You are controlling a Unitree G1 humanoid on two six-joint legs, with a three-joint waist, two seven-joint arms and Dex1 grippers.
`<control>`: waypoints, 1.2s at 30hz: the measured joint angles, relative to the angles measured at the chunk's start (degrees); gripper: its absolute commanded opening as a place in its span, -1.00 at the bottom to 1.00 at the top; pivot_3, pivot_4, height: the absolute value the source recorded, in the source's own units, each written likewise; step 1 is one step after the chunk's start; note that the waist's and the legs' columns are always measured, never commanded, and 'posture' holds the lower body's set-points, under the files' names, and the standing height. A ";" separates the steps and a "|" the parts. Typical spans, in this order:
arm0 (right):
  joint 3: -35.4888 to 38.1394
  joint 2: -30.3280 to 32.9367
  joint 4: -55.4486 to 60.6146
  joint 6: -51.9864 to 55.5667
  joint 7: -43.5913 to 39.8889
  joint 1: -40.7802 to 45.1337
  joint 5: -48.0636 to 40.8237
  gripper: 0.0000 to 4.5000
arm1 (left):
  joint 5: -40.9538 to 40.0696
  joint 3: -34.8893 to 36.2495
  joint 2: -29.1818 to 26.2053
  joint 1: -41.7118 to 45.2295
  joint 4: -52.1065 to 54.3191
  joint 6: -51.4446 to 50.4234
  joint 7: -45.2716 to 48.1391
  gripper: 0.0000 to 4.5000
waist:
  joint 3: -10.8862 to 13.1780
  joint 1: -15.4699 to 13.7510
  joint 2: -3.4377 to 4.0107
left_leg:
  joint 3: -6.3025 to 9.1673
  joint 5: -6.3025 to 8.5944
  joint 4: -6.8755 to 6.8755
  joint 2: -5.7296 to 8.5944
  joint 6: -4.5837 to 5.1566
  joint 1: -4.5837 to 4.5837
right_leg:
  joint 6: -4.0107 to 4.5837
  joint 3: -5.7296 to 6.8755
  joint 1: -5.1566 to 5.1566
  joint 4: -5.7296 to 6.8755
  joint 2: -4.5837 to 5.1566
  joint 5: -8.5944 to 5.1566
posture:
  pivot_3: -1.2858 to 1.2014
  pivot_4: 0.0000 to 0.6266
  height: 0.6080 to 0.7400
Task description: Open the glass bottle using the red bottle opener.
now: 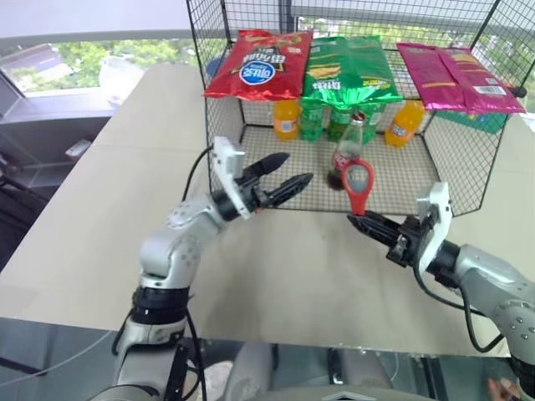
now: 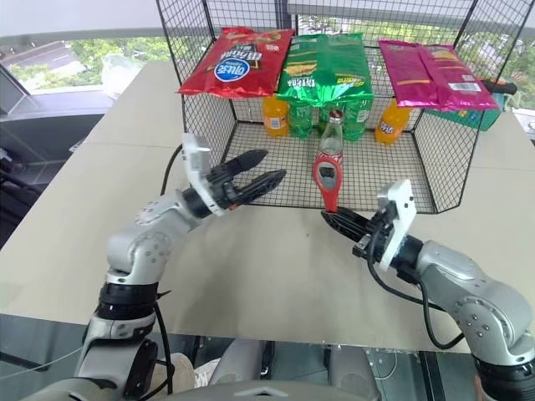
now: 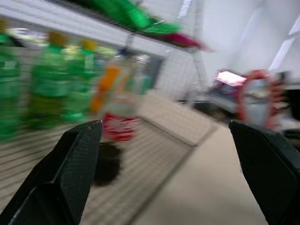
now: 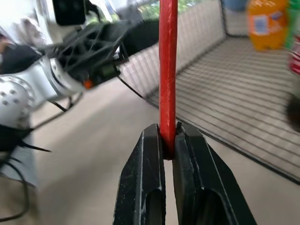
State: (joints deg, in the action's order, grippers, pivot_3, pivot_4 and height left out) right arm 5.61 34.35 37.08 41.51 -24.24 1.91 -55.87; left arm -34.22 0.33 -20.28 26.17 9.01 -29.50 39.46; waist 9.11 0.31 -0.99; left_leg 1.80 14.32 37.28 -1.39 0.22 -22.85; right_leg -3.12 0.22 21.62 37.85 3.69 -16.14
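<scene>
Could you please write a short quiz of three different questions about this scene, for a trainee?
1. True or false: the right end effector is shut on the flat red bottle opener with the ring-shaped head.
2. Where does the small clear glass bottle with the red label stand? A) on the bare beige table B) on the floor of the black wire rack C) in the left end effector
3. Fill in: the left end effector is ____ and holds nothing.

Key: 1 true; 2 B, on the black wire rack, in front of the orange and green plastic bottles; 3 open.
</scene>
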 measured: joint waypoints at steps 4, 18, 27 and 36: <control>-0.02 0.74 0.40 -2.01 -0.51 -2.03 4.51 -1.00 | 1.98 -1.28 0.14 2.02 -1.96 1.36 2.76 0.97 | 0.03 0.31 0.00 | 0.01 0.00 -0.02 -0.01 0.00 -0.01 | 0.00 -0.03 0.03 -0.01 0.00 0.00 | 0.03 -0.52 1.00; -4.12 -1.61 1.20 -4.02 -5.66 -0.06 7.07 -1.00 | -15.73 0.18 0.57 2.21 2.81 -10.51 10.74 0.97 | 0.07 0.32 0.00 | 0.09 0.00 -0.01 -0.02 0.00 0.00 | -0.01 -0.01 0.02 0.02 0.00 -0.01 | 0.03 -0.52 1.00; -3.69 -2.20 0.87 -3.95 -4.33 -0.33 6.71 -1.00 | -11.68 1.48 0.46 5.34 -0.50 -8.03 6.45 0.97 | 0.07 0.06 -0.01 | 0.04 0.00 0.01 0.00 0.00 0.01 | -0.01 0.03 0.00 0.03 0.00 0.00 | 0.03 -0.52 1.00; 2.94 -2.92 -1.75 -6.20 -1.22 -7.76 11.81 -1.00 | 9.14 -5.60 7.32 12.71 -15.03 7.25 -0.75 0.97 | 0.12 -1.16 -0.05 | -0.13 0.00 0.04 0.05 -0.01 -0.05 | -0.02 0.04 0.01 -0.01 0.02 0.00 | 0.03 -0.52 1.00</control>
State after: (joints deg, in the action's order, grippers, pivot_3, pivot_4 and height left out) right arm 8.55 31.43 35.33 35.31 -25.46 -5.85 -44.06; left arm -25.08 -5.27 -12.96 38.88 -6.01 -22.25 38.71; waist 9.24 -0.85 -1.04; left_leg 1.67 14.32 37.32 -1.34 0.21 -22.91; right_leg -3.14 0.26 21.62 37.84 3.71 -16.14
